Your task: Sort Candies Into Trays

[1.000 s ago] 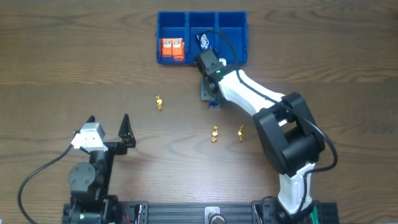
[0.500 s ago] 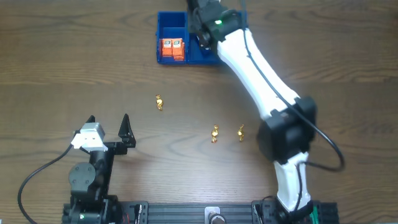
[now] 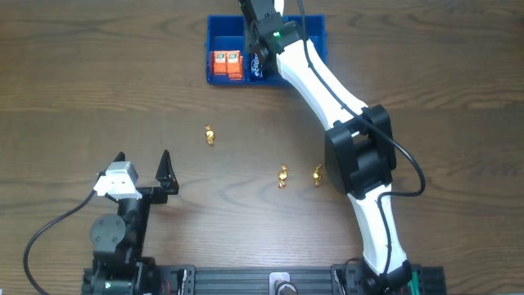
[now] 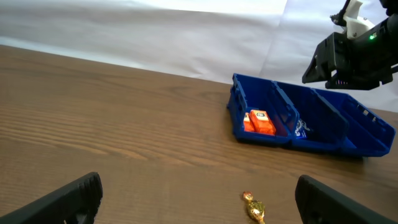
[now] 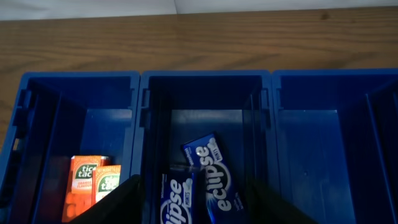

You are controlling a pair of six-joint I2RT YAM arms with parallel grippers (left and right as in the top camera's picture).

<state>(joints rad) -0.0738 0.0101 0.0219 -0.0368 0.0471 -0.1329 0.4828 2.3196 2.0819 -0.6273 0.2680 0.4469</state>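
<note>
- Right wrist view looks down at a slant into the blue tray [image 5: 205,74]. The right gripper [image 5: 196,183] hangs over the middle compartment with its fingers about half open, pinching nothing.
- Two blue packs lie in that middle compartment. One [image 5: 211,163] lies flat on the floor, and the other [image 5: 177,199] is just beside it, under the gap between the fingers and apparently touching neither.
- Two orange boxes [image 5: 93,180] sit side by side in the left compartment, and the right compartment holds nothing.
- Judging by this, the step in hand is the drop of a blue pack, and it looks about done.
- Three gold candies are left on the table [image 3: 82,82]: one [image 3: 210,133] towards the left, and a pair [image 3: 282,175] [image 3: 317,174] near each other in front of the right arm.
- The next move probably calls for lifting clear of the tray walls, swinging back over the nearest candy, and closing to a much narrower pinch.
- The left gripper [image 3: 143,156] sits near its own base with fingers spread and empty, apart from every candy.
- The tray is hard moulded plastic with upright dividers.
- The packs are thin, slick rectangles, and the boxes are small and rigid.
- The candies are tiny lumps in crinkled foil, which are likely to slip or roll under a loose grip.
- The table has a matte wood grain.
</note>
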